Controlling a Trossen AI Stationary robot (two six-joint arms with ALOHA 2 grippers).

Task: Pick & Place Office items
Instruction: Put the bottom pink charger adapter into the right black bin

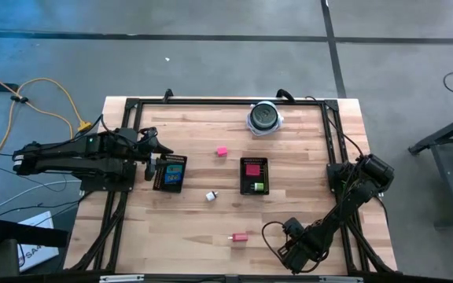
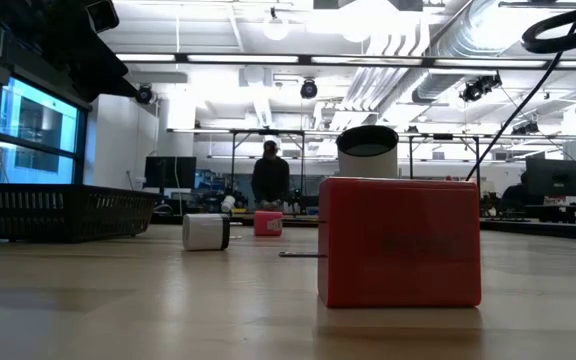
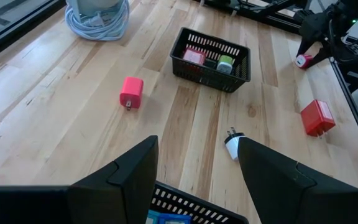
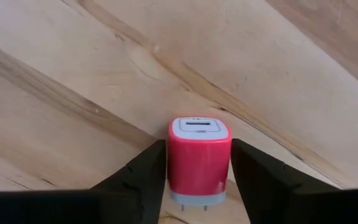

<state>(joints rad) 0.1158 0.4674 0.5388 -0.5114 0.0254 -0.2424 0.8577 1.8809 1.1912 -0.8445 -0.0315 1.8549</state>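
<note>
A pink-red charger block (image 4: 199,155) sits between the right gripper (image 4: 199,171)'s two dark fingers, which are closing on its sides, not yet gripping it, on the wooden table (image 4: 278,74). In the high view, the right arm folds low at the table's near right corner. The left gripper (image 3: 197,165) hovers spread over the left mesh tray (image 1: 170,173). A white plug (image 1: 210,196) and a pink block (image 1: 222,151) lie on the boards between the trays. Beyond stretches a bright workshop.

Two black mesh trays (image 1: 170,174) (image 1: 254,176); three loose pink or red chargers (image 1: 222,151) (image 1: 240,237) (image 4: 199,160); one white charger (image 1: 211,196); one cable coil (image 1: 265,118).
</note>
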